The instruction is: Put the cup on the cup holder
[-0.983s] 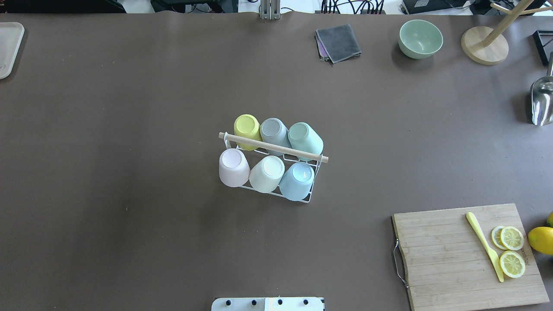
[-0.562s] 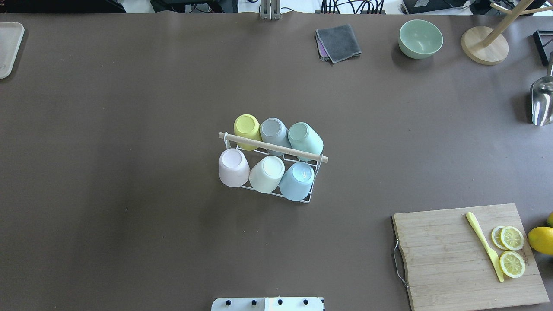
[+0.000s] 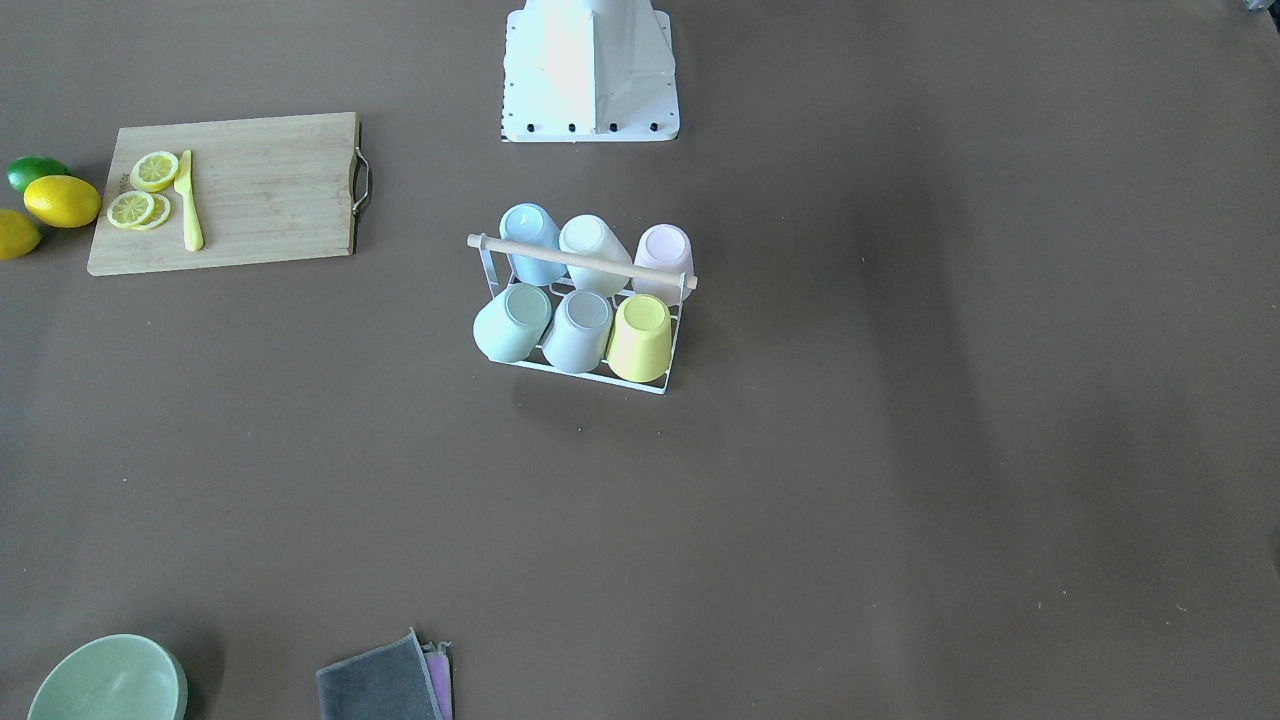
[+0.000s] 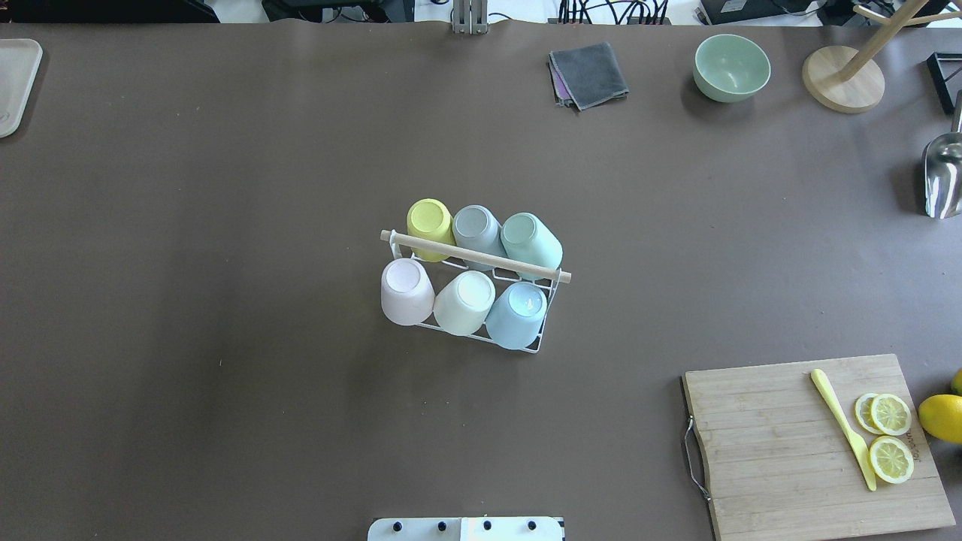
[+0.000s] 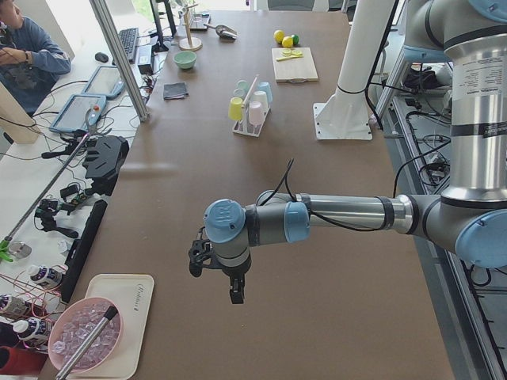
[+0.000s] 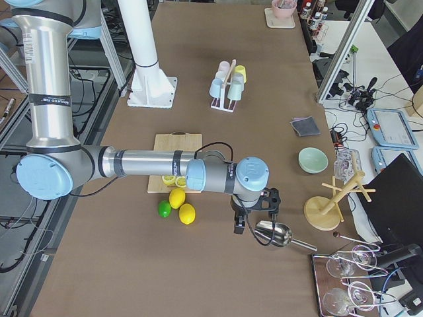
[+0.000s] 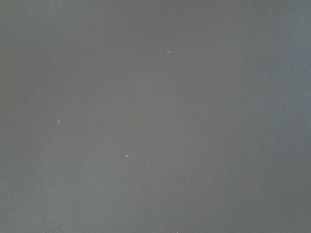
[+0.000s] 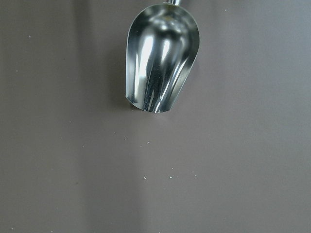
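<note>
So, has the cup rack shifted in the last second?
No. The cup rack sits where it was, same gap from the cutting board and grey cloth.

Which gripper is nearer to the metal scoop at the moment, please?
The right. The right gripper hangs close over the metal scoop, just beside it; the left gripper hangs over bare table at the far opposite end.

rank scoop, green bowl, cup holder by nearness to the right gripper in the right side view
1. scoop: right beside the right gripper, at the table's near end.
2. green bowl: farther along the table, toward the operators' edge.
3. cup holder: farthest, mid-table near the robot's base.
</note>
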Controlling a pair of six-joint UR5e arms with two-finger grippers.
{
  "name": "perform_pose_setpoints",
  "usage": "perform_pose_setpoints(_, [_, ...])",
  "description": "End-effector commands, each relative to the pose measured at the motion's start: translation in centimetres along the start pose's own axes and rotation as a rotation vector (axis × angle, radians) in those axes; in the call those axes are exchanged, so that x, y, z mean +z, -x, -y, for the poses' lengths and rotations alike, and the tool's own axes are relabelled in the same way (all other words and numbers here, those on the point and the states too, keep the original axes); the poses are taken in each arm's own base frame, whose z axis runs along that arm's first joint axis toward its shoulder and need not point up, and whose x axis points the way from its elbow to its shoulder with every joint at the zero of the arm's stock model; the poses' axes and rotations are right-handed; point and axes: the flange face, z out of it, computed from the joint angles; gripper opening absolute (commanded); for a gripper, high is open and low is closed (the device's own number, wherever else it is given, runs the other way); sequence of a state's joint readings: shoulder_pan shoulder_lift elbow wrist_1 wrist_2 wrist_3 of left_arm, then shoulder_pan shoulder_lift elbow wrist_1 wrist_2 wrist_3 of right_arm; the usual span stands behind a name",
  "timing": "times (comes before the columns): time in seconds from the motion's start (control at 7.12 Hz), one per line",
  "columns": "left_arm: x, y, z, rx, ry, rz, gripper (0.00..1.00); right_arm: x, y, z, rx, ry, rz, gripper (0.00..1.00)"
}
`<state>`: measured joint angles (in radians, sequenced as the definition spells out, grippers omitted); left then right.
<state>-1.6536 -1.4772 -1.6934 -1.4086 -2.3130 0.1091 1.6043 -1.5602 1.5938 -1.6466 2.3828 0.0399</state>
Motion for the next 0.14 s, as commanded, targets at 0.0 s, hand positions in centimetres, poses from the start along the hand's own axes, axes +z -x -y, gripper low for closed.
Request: perform_pose_setpoints(0.0, [0.12,0.12,-0.1,-0.004,0.004,0.001,0.98,-0.07,0.05,0.01,-0.002,-0.002,0.0,1.0])
